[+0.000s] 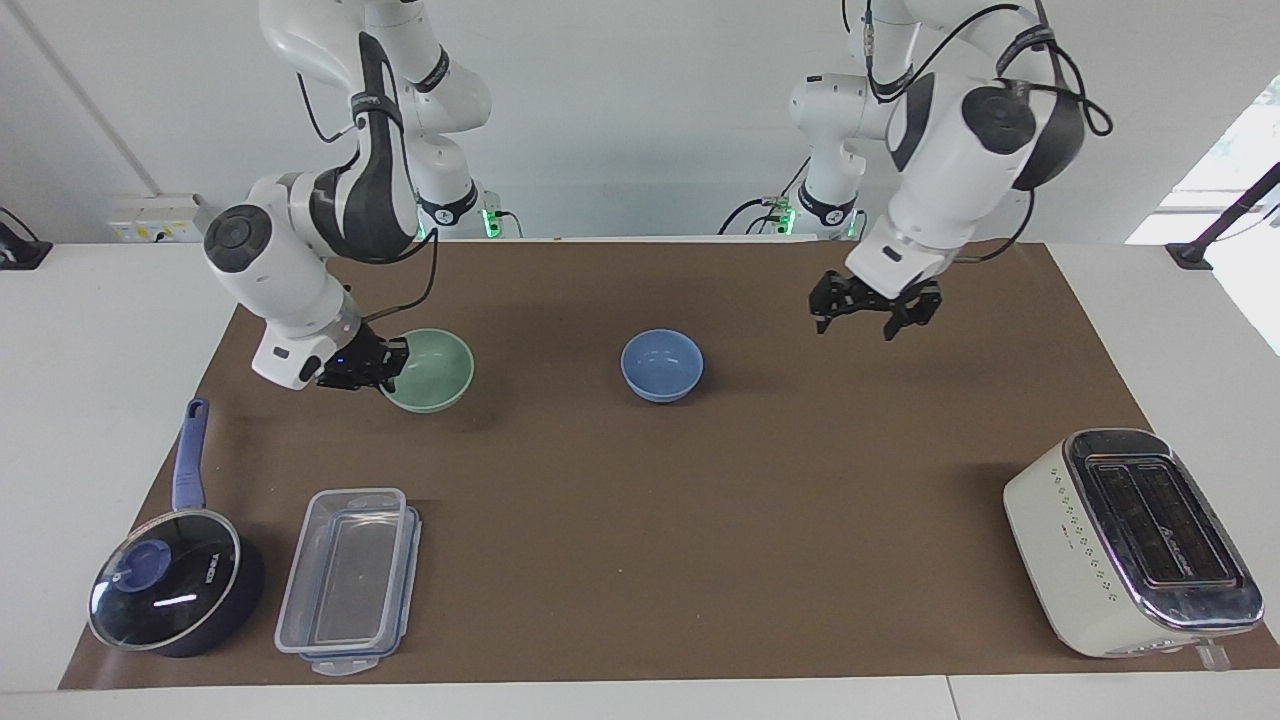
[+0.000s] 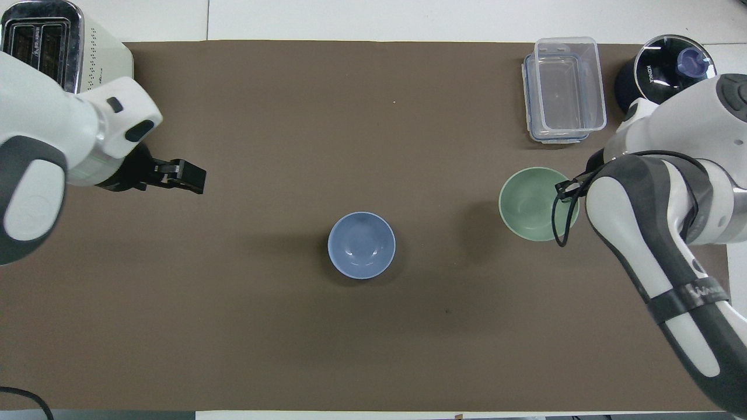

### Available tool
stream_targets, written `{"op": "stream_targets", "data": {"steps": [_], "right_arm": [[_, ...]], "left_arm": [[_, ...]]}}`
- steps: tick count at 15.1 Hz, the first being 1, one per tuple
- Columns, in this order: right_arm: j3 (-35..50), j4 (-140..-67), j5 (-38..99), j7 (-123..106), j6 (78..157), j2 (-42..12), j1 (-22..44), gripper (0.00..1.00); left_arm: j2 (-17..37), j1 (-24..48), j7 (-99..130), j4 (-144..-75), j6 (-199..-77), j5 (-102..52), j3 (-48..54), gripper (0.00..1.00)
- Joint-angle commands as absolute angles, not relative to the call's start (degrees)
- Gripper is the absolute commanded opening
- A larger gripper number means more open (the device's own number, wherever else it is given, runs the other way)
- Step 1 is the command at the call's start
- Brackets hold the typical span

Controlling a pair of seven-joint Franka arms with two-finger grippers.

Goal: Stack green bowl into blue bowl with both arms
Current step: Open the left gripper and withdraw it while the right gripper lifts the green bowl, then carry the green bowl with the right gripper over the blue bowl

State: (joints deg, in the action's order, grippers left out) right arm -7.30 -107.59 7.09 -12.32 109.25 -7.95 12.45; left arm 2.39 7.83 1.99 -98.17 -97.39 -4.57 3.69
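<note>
White-walled room, brown mat on the surface (image 1: 640, 560). Toaster (image 1: 1130, 540), lidded saucepan (image 1: 175, 580) and clear container (image 1: 350, 580) untouched. Green bowl (image 1: 432, 370) sits off the mat, pinched at its rim by the right claw (image 1: 375, 370), toward the right arm's end. Blue bowl (image 1: 661, 365) mid-mat, empty. Left claw (image 1: 868, 312) hangs spread, holding nothing, over bare mat. Carry and stacking remain.

Green bowl (image 1: 428, 369): pale mint, plain. Blue bowl (image 1: 661, 365): light periwinkle, plain. Surface (image 1: 640, 520): brown mat, white at the edges. Saucepan (image 1: 178, 580): dark blue, purple-blue handle and knob, glass lid. Container (image 1: 348, 581): clear, bluish rim. Toaster (image 1: 1130, 541): cream body, chrome top, dotted side. Left gripper (image 1: 870, 310) and right gripper (image 1: 365, 366): black, on white arms with dark bands.
</note>
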Motion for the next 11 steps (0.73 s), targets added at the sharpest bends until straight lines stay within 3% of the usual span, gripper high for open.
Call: {"op": "stream_targets", "data": {"steps": [1, 6, 11], "right_arm": [[-7.5, -104.9, 12.2, -3.7, 109.7, -9.0, 18.4, 0.0], [-7.5, -106.1, 17.6, 16.5, 123.6, -10.1, 32.2, 0.0], [-7.5, -108.5, 21.4, 20.7, 131.9, -12.0, 38.8, 0.0]], "left_arm": [[1.2, 4.3, 0.1, -95.4, -91.3, -4.9, 4.3, 1.0], [0.7, 4.2, 0.4, -90.1, -81.8, -1.4, 4.2, 1.0], [-1.4, 4.3, 0.4, -89.6, -78.1, -1.0, 4.1, 1.0]]}}
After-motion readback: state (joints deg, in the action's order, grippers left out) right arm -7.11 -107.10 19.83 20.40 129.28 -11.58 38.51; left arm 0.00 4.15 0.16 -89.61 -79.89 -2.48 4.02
